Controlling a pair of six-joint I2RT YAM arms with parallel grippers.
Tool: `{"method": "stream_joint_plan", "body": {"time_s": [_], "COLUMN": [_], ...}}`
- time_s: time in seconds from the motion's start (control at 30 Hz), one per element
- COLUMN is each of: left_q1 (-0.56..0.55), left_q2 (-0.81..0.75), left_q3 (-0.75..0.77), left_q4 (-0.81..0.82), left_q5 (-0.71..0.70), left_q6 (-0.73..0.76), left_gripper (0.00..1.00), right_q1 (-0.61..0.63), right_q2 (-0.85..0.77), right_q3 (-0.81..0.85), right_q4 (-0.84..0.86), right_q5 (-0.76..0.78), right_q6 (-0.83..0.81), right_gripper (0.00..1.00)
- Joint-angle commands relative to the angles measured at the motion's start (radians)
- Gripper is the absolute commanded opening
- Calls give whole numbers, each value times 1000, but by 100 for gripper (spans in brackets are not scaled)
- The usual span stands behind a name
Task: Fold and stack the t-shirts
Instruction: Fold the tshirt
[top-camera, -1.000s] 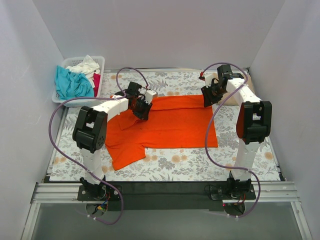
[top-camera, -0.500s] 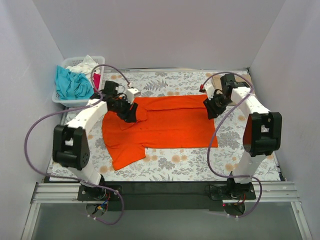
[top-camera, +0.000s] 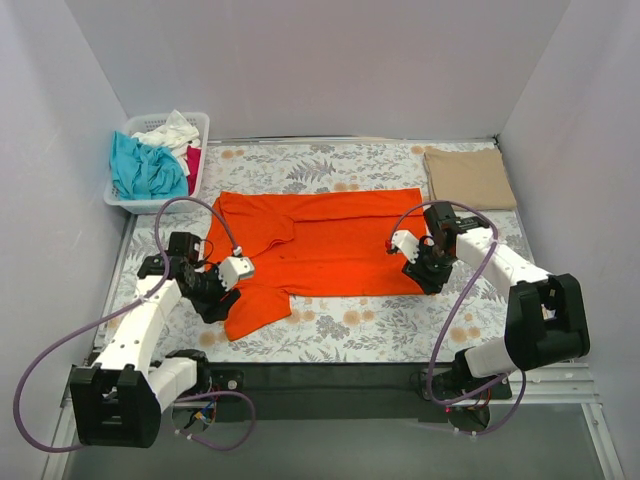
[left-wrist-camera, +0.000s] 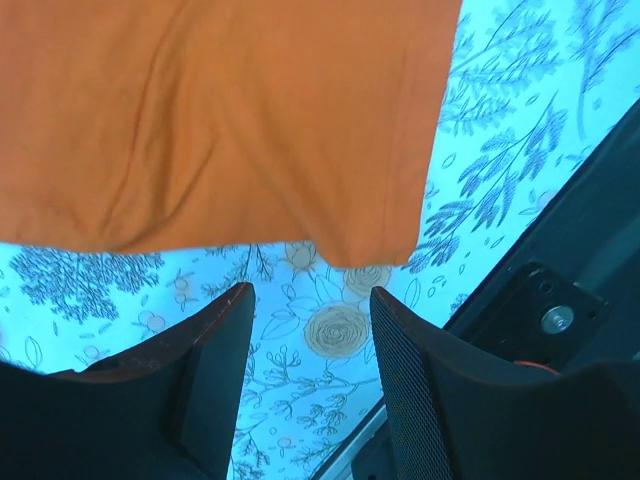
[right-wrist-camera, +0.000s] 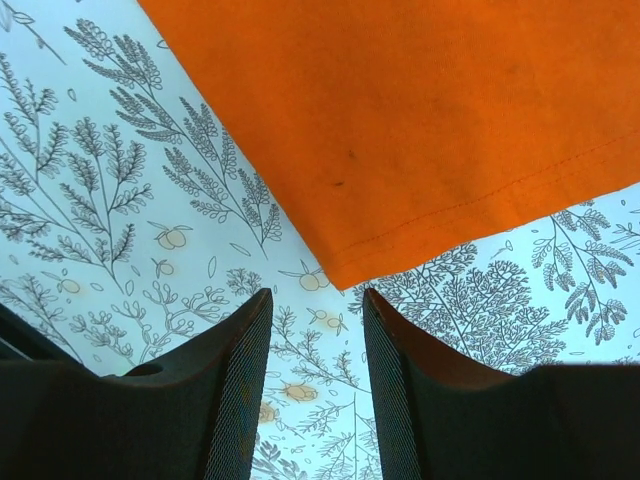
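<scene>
A bright orange t-shirt lies spread flat on the flowered tablecloth, with one sleeve reaching toward the front left. My left gripper hovers open just off that sleeve's hem, with only tablecloth between its fingers. My right gripper is open too, just short of the shirt's front right corner, and nothing sits between its fingers. A folded tan t-shirt rests at the back right. Teal, white and pink-red t-shirts are heaped in the basket.
The white slatted basket stands at the back left corner. The table's black front rail runs close behind the left gripper and shows in the left wrist view. White walls close in the left, back and right sides.
Both arms swung from the shirt's back edge down to its front edge. The left gripper opened and left the shoulder area; the shirt now lies flatter. The tan shirt came into view.
</scene>
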Motion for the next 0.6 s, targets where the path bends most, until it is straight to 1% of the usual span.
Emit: {"method": "stream_joint_plan", "body": {"time_s": [0.0,0.1,0.17,0.27,0.4,0.57], "left_q1": [0,0,0,0,2,11], "left_q2": [-20,13,19,61,124,159], "left_q3": [-27,-5,-20,-24,13,38], "left_q4": [90,136,214,263,271,283], "left_q5": [-100,-118,-162,-195,-179,-182], "left_q6": [20,-20,-44,-67,-118,-135], "left_gripper": [47,47,47,47,47,47], "right_q1": [23,28,34,41,57,83], "right_q2": [-21,-26,-24,-6,6,-20], "right_q3": [-22,-46,-63,-68,-66,-83], "right_q4": [103,135,152,172,178,168], "right_q5": [77,88,100,102,96,100], "right_q6": [23,28,28,37,45,42], "right_gripper": [42,42,41,41,41,38]}}
